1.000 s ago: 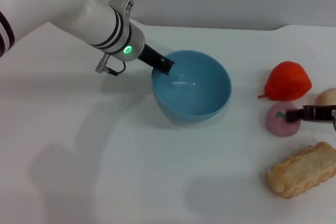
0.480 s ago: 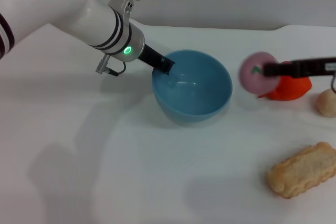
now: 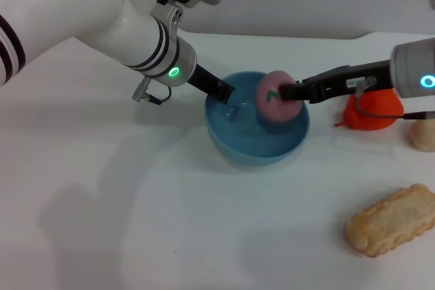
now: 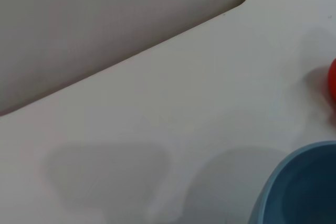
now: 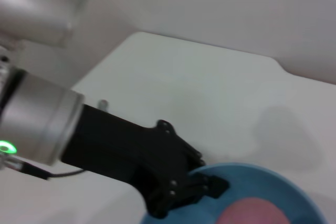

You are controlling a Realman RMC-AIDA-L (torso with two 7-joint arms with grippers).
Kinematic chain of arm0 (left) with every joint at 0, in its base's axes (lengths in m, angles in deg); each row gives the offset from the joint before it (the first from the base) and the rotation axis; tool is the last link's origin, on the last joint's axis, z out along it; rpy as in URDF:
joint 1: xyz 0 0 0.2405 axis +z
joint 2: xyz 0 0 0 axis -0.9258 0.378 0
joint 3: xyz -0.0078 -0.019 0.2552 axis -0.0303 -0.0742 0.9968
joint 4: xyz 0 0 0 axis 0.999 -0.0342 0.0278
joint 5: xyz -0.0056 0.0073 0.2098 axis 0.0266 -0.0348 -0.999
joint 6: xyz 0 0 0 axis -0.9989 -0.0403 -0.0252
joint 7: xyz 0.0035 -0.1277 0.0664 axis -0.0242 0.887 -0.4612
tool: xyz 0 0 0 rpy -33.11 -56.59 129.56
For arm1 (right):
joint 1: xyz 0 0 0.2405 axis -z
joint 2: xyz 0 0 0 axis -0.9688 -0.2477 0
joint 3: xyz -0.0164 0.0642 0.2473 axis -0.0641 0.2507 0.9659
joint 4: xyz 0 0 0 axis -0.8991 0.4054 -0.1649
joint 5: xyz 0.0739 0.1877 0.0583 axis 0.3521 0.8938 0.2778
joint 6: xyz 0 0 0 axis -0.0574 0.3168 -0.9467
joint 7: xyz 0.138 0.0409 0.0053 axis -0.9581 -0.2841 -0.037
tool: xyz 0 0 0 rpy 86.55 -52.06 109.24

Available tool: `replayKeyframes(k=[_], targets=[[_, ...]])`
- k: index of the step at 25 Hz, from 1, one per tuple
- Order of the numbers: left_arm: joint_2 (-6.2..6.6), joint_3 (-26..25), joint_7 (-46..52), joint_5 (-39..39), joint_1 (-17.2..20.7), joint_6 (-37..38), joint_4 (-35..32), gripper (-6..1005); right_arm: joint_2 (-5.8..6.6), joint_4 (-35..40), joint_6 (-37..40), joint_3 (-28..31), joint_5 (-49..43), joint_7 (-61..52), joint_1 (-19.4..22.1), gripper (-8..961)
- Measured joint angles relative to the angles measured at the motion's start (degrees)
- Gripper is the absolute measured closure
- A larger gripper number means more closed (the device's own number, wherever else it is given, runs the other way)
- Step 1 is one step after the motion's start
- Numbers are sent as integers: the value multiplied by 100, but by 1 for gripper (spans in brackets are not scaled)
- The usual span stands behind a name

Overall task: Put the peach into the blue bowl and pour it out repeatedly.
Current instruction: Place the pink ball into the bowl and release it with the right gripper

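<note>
The blue bowl (image 3: 234, 142) stands upright in the middle of the white table. My left gripper (image 3: 224, 91) is shut on the bowl's left rim, one finger inside and one outside; the right wrist view shows its black fingers (image 5: 181, 184) clamped on the rim (image 5: 262, 174). The pink peach (image 3: 270, 103) hangs over the right half of the bowl's opening, about level with the rim. My right gripper (image 3: 291, 92) reaches in from the right and is shut on it. The right wrist view catches the peach (image 5: 254, 212) just above the bowl. The bowl's edge (image 4: 299, 187) appears in the left wrist view.
A red-orange pear-shaped fruit (image 3: 372, 112) sits right of the bowl, under the right arm. A pale beige lump (image 3: 423, 135) lies at the far right edge. A tan bread-like piece (image 3: 393, 219) lies at the front right. The table's back edge meets a grey wall.
My right gripper lifted the peach off the table at the right and carried it left, to above the bowl. The bowl and left gripper shifted slightly right.
</note>
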Motion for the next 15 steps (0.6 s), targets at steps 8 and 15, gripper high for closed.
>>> replayKeyframes(k=[8, 15], targets=[[4, 6, 0, 7, 18, -13, 31, 1000, -11, 54, -540, -520, 27, 60, 1, 755], [4, 7, 0, 15, 32, -53, 50, 999, -14, 96, -596, -491, 360, 581, 176, 552]])
